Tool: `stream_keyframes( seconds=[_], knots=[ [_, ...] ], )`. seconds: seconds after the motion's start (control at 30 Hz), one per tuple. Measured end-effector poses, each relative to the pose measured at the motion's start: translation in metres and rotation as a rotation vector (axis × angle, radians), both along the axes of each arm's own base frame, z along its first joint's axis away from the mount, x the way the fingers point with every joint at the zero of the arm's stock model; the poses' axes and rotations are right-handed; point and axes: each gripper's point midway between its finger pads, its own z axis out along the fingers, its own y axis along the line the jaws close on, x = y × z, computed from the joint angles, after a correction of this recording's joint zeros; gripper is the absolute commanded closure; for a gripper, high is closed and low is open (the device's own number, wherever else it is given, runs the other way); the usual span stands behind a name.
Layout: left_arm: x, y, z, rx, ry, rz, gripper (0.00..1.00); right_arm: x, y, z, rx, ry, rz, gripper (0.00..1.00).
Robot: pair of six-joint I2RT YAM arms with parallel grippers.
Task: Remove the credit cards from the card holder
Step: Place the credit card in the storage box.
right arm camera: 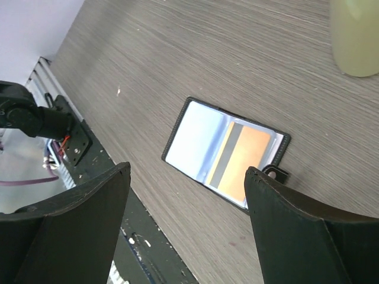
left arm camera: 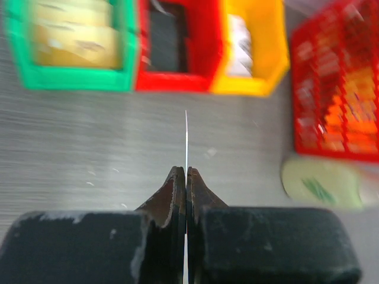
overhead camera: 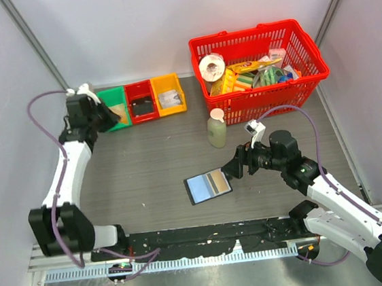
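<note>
My left pincer [left arm camera: 186, 171] grips a thin credit card [left arm camera: 186, 136] edge-on, by the green tray [left arm camera: 77, 78]. My right pincer [right arm camera: 188, 171] gapes wide, the open card holder [right arm camera: 195, 133] at frame centre, an orange card [right arm camera: 251, 160] inside.

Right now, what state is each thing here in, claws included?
Left gripper: shut on a thin card, seen edge-on.
Right gripper: open, empty, near the holder.
Black folding card holder: open, lying flat.
Orange plastic card: tucked in the holder's pocket.
Pale green bottle: upright, cap on.
Red plastic basket: full.
</note>
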Motion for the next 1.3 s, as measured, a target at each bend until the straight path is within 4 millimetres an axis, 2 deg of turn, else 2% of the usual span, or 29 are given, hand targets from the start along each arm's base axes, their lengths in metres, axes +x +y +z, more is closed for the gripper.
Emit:
stream_keyframes(
  seconds=[0.13,0.2,0.33,0.5,0.63,0.73,0.83,0.9,1.07,1.2,1.3],
  knots=[
    [0.049,0.064,-0.003,0.036,0.048,0.183,1.00,0.004,-0.004,-0.004,-0.025,-0.008,-0.023,0.18],
    [0.071,0.084,-0.015,0.055,0.089,0.224,0.99,0.005,-0.004,-0.004,-0.031,-0.015,-0.026,0.18],
    [0.109,0.096,-0.042,0.083,0.156,0.230,0.98,0.006,-0.005,-0.005,-0.037,-0.021,-0.031,0.18],
    [0.146,0.096,-0.081,0.072,0.221,0.194,0.94,0.007,-0.006,-0.005,-0.039,-0.022,-0.036,0.18],
    [0.158,0.088,-0.112,0.022,0.274,0.164,0.87,0.008,-0.006,-0.005,-0.040,-0.023,-0.038,0.18],
    [0.162,0.081,-0.132,-0.024,0.310,0.146,0.77,0.008,-0.006,-0.005,-0.040,-0.022,-0.039,0.19],
    [0.162,0.077,-0.139,-0.052,0.329,0.139,0.63,0.008,-0.006,-0.006,-0.043,-0.020,-0.039,0.19],
    [0.162,0.076,-0.138,-0.054,0.329,0.139,0.52,0.008,-0.006,-0.008,-0.046,-0.016,-0.039,0.19],
    [0.165,0.085,-0.127,-0.015,0.311,0.170,0.33,0.010,-0.008,-0.010,-0.057,-0.013,-0.051,0.19],
    [0.156,0.095,-0.113,0.031,0.318,0.215,0.27,0.009,-0.011,-0.012,-0.067,-0.007,-0.064,0.19],
    [0.144,0.098,-0.086,0.066,0.291,0.242,0.25,0.011,-0.013,-0.012,-0.074,-0.010,-0.080,0.20]
  ],
)
